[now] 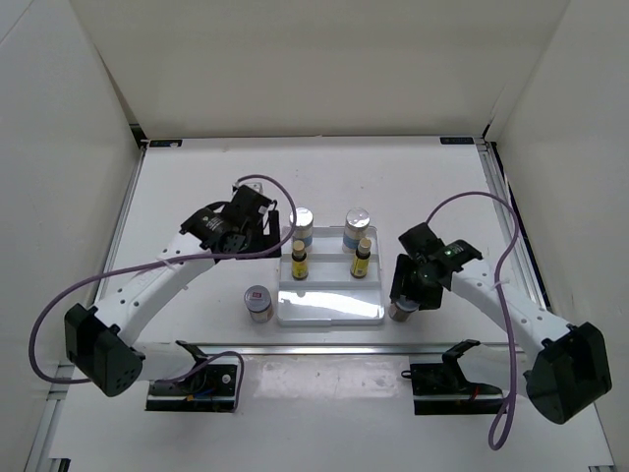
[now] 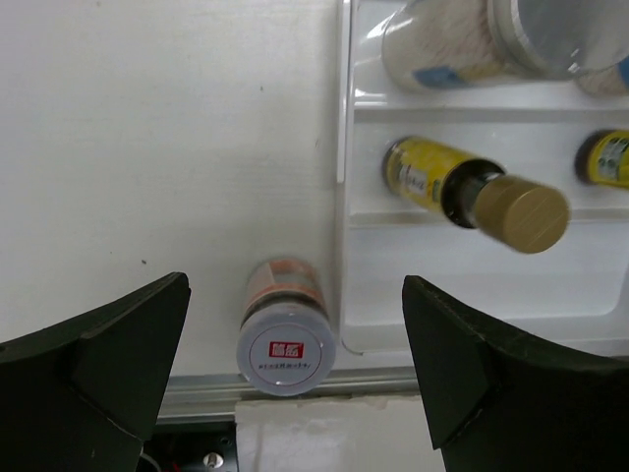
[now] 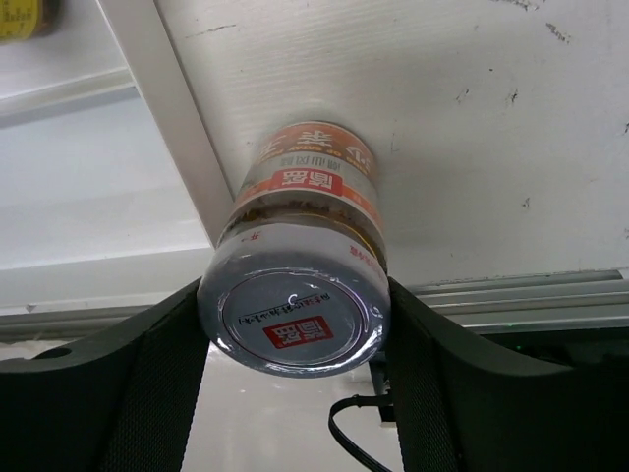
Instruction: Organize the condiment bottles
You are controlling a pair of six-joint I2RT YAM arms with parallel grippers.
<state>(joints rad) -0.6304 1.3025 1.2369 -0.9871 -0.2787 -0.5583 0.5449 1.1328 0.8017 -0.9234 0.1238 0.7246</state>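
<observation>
Two white bottles with blue bands point(image 1: 303, 225) point(image 1: 357, 227) stand on the back tier of the white tray point(image 1: 329, 310). Two amber bottles point(image 1: 300, 262) point(image 1: 362, 259) stand on the middle tier. One silver-lidded jar point(image 1: 257, 302) stands on the table just left of the tray; it also shows in the left wrist view point(image 2: 285, 334). My left gripper point(image 1: 267, 232) is open and empty, raised beside the left white bottle. My right gripper point(image 1: 405, 301) is shut on the second jar point(image 3: 305, 187) at the tray's right edge.
The tray's front tier point(image 1: 329, 307) holds nothing. A metal rail point(image 2: 295, 388) runs along the table's near edge just in front of the left jar. White walls enclose the table on three sides.
</observation>
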